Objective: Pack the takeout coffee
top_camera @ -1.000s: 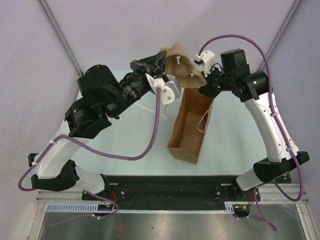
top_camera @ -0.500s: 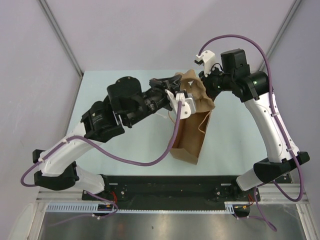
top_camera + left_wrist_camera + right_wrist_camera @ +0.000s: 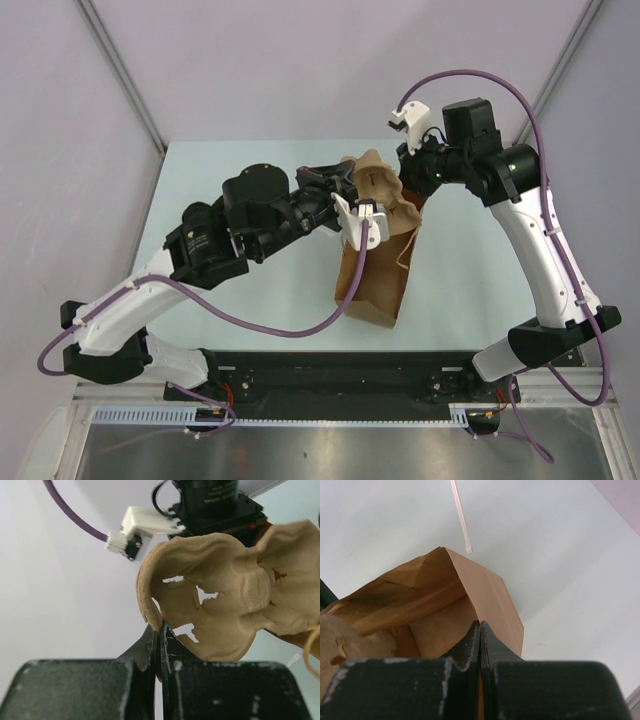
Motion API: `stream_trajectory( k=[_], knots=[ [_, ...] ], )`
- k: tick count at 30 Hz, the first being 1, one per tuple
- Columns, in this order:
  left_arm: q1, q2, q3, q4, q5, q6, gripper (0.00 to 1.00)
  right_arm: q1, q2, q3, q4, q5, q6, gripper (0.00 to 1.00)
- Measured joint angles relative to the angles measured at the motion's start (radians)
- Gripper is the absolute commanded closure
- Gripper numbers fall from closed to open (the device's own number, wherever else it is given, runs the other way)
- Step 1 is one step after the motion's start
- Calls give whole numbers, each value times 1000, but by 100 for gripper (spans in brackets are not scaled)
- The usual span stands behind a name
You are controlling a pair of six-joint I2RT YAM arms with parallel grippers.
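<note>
Left hand [image 3: 159, 628] pinches the cup carrier [image 3: 225, 590] rim; right hand [image 3: 480, 626] pinches the bag [image 3: 415, 595] edge, holding its mouth open.

The left arm [image 3: 135, 300] rises from its base at the near left, bends at a raised elbow, and stretches its dark wrist rightward toward the middle. The left gripper [image 3: 159, 628] has both fingers pressed flat together, pinching the rim of a pulp cup carrier [image 3: 220, 605]. The right arm [image 3: 548, 262] climbs from the near right, folds at a high elbow, and turns back leftward. The right gripper [image 3: 479, 626] is likewise closed tight, nipping the top edge of a paper bag [image 3: 492, 597]. The two grippers sit near each other.
</note>
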Motion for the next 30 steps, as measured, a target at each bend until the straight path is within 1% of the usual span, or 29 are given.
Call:
stream_trajectory(
  k=[2,6,9,18,23,30],
  knots=[
    [0,16,38,-13,0,12,100,5,0,0,0,1,0,100],
    [-3,68,174,-42,6,30,100,25,0,2,0,5,0,100],
    [-11,72,204,-48,29,55,100,36,0,6,2,13,0,100],
    [-28,76,151,-100,100,121,100,44,0,15,5,23,0,100],
    [-27,73,82,-115,119,164,100,45,0,15,6,21,0,100],
    [8,73,50,-185,158,201,100,45,0,15,7,-19,1,100]
  ],
)
